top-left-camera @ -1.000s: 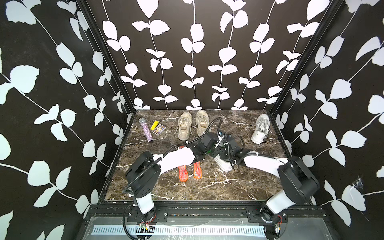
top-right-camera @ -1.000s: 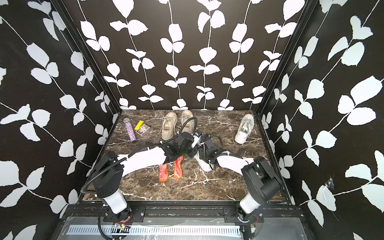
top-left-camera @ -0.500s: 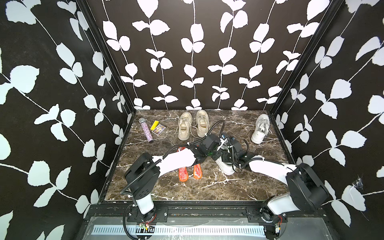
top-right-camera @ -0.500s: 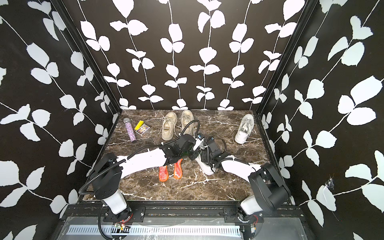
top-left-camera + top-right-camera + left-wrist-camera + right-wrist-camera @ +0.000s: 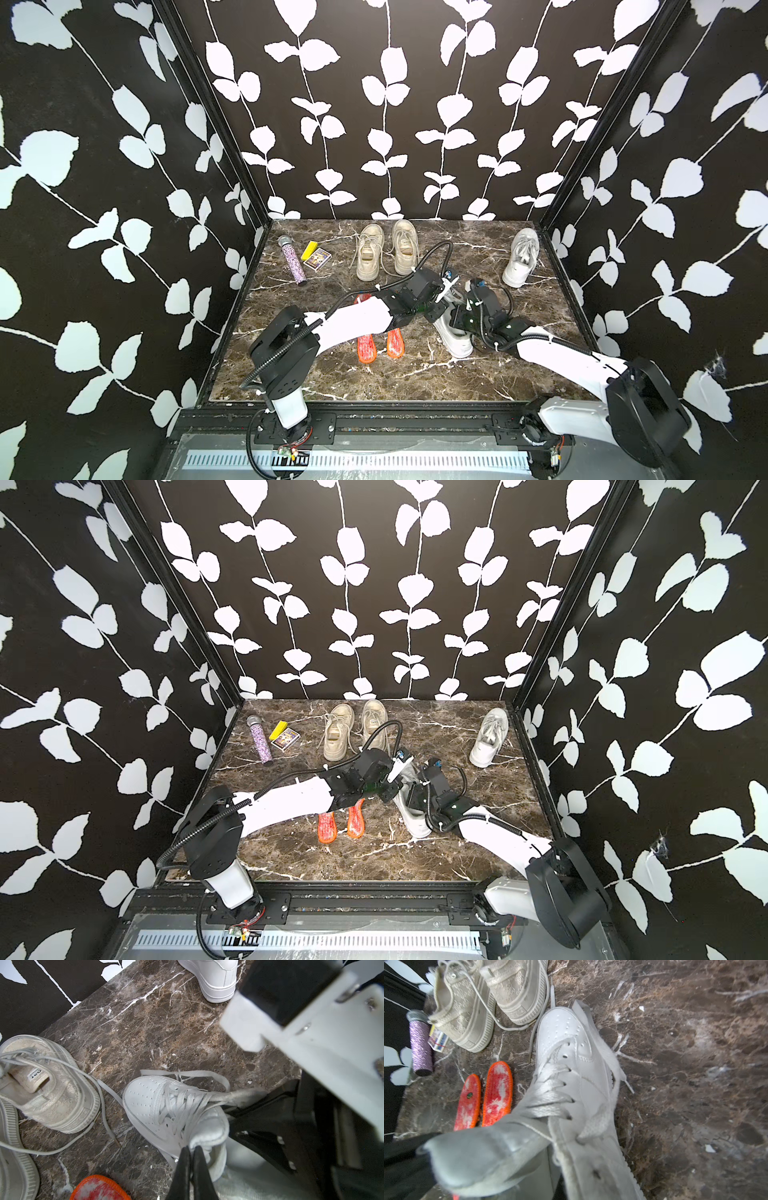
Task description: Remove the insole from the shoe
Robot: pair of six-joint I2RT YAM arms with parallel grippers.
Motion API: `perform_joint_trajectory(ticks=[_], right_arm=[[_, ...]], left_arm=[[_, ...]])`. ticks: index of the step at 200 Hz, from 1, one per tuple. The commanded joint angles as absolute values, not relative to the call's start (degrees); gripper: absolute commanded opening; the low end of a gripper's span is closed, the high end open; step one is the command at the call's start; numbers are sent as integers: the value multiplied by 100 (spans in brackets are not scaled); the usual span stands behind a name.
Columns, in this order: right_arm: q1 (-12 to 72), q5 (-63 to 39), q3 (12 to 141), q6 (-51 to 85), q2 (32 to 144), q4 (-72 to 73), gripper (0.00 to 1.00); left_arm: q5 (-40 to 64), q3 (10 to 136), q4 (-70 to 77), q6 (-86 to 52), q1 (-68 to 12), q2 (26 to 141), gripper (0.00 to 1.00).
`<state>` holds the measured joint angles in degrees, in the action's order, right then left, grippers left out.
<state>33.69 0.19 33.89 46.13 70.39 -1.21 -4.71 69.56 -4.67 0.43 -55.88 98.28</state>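
Black walls (image 5: 374, 104) with a white leaf print, dark brown marble table (image 5: 374, 382). Task item: white sneaker (image 5: 455, 336) right of table centre, toe pointing to the back wall, sole on the marble. Both arms meet over its opening.

Left gripper (image 5: 192, 1150) is clamped tight on the sneaker's padded tongue; the black fingertips show almost no gap, with the tongue's edge pinched between them. Right gripper (image 5: 459, 318) is at the collar on the sneaker's right side; the tongue (image 5: 477, 1157) is pulled up and back out of the laces and sits blurred in the right wrist view. Laces loose, ends trailing on the marble.

Insole of this sneaker: cannot be made out, as the opening is mostly covered by the grippers and tongue.

Two orange insoles (image 5: 368, 347) lie flat side by side just left of the sneaker, partly under the left arm. Pair of beige sneakers (image 5: 386, 249) toward the back, near centre. Second white sneaker (image 5: 521, 257) at the back right. Purple glitter microphone (image 5: 293, 259), yellow block (image 5: 309, 249) and small card box (image 5: 318, 259) at the back left.
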Motion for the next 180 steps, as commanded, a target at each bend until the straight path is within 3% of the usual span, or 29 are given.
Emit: perform_joint_trajectory(ticks=[1, 24, 82, 113, 180], right_arm=[[3313, 75, 3188, 5157, 6686, 516, 0], [3315, 99, 2977, 5448, 6511, 827, 0], [3322, 323, 2739, 5676, 6407, 980, 0], [3353, 284, 2664, 5746, 6395, 1228, 0], [3436, 255, 2640, 5727, 6326, 1310, 0]], left_arm=[[-592, 7192, -620, 57, -5520, 9806, 0], [-511, 7272, -740, 18, -5574, 9869, 3], [-312, 6868, -704, -617, -5915, 9487, 39], [24, 6492, -386, -1236, -5993, 9452, 48], [-136, 6495, -43, -1845, -5994, 9800, 57]])
